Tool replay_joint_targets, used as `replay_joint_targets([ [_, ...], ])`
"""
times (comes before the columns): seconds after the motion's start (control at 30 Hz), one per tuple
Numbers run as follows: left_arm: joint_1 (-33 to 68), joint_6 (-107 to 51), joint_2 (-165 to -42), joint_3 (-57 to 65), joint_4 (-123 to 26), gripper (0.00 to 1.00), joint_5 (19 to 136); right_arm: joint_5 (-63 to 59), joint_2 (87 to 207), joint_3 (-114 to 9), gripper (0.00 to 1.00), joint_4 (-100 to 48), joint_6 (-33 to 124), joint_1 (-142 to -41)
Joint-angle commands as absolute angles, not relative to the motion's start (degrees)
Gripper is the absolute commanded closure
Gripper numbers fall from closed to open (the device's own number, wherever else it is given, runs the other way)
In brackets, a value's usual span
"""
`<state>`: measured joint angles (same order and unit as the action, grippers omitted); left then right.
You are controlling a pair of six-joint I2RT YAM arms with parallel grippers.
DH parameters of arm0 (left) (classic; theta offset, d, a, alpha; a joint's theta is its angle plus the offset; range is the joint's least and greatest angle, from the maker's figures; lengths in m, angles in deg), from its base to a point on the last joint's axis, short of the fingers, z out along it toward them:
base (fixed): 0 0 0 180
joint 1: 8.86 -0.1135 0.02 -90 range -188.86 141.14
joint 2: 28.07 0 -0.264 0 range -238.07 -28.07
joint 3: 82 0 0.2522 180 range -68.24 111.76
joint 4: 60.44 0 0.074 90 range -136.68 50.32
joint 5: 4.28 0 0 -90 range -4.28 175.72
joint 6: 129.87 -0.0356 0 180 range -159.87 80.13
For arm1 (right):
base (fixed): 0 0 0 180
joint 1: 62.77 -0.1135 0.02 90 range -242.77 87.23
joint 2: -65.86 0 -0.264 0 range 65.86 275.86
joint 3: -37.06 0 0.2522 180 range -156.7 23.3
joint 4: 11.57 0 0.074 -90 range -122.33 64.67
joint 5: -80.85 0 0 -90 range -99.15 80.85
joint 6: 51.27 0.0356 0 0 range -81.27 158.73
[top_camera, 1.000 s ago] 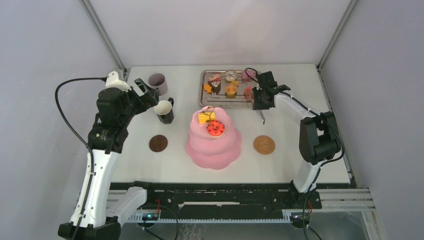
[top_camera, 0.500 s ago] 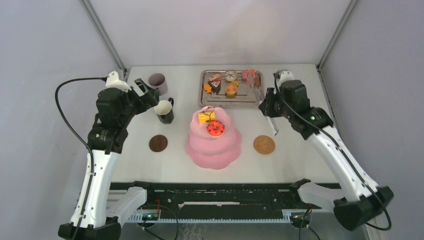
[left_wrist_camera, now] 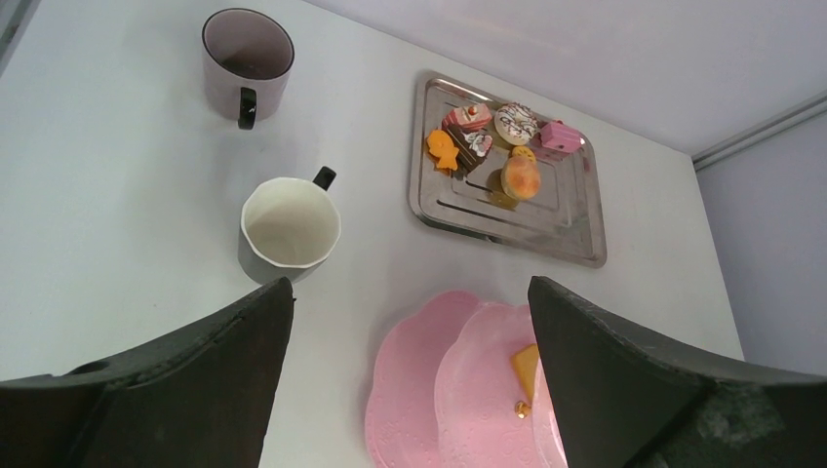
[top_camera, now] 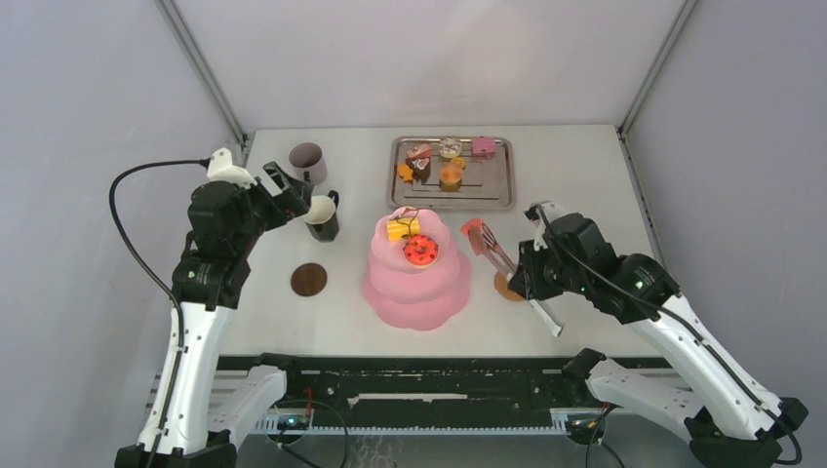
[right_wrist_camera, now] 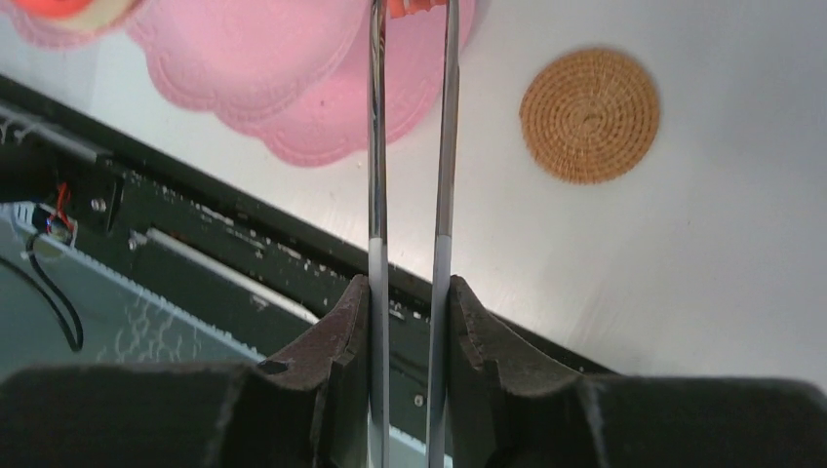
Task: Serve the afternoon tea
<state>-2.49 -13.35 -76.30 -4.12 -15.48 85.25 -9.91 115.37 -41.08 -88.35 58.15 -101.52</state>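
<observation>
Your right fingers [right_wrist_camera: 332, 375] pinch tongs [top_camera: 499, 255] carrying a pink cake [top_camera: 473, 231] just right of the stand [top_camera: 390, 297], so any slackening drops it on the counter [top_camera: 585, 195]; your left fingers [left_wrist_camera: 195, 375] hang wide near the black mug [top_camera: 322, 219].

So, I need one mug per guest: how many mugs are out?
2. The mauve mug stands at the back left. The black mug is just in front of it, left of the stand. No others seem to be hidden.
</observation>
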Motion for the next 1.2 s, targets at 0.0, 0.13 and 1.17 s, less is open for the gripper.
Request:
replay_joint_targets([
  [0.0, -3.09, -14.24, -74.99, -5.26, -17.45, 0.06, 84.46, -8.41, 114.19, -42.4, 0.79, -92.25, 60.19, -105.19],
  [0.13, -3.11, -13.95, -74.78, -5.13, -17.51, 0.06, 84.23, -8.41, 114.48, -42.36, 0.79, -93.26, 60.5, -109.75],
  [1.17, -3.5, -15.21, -72.83, -6.72, -15.88, 0.06, 86.05, -8.69, 130.24, -41.36, 0.74, -67.58, 67.54, -125.41],
])
